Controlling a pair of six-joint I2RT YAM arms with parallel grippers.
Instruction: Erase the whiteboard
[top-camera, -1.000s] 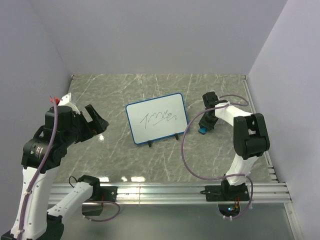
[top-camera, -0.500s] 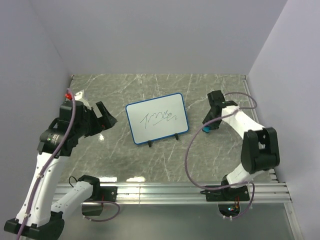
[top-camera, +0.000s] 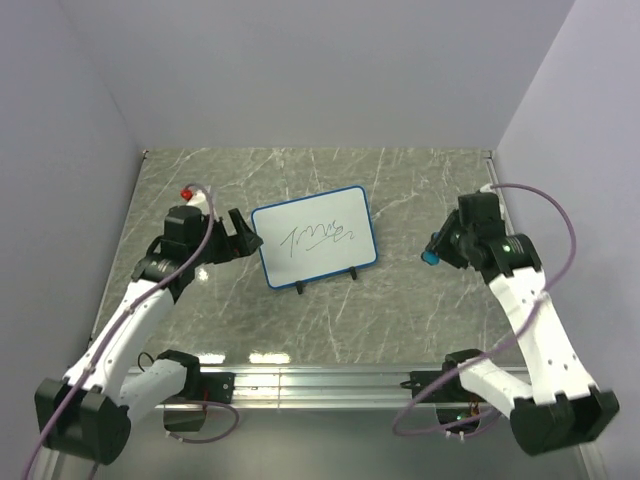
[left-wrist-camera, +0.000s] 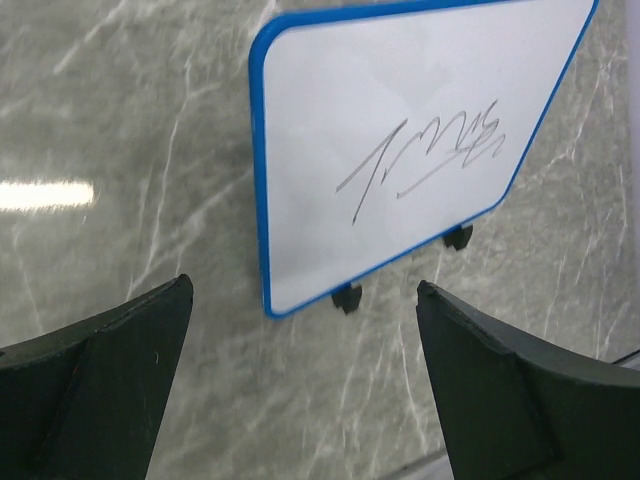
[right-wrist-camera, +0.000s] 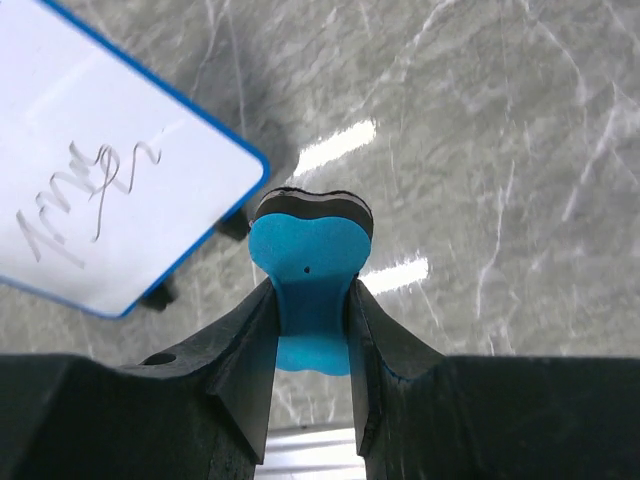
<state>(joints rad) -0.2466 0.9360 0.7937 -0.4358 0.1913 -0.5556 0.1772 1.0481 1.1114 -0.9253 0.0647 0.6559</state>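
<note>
While my right pincer (top-camera: 437, 251) clenches the blue eraser (right-wrist-camera: 310, 268), the whiteboard (top-camera: 313, 237) stands on the worktop (top-camera: 400, 320) well apart to its left, long axis left-right. My released left pincer (top-camera: 243, 238) is nearer, beside it.

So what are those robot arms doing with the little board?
They are getting set to wipe it. The right hand grips a blue eraser off to the right of the whiteboard, not touching it. The left hand hangs open by its left edge. The scribble is not yet wiped.
</note>
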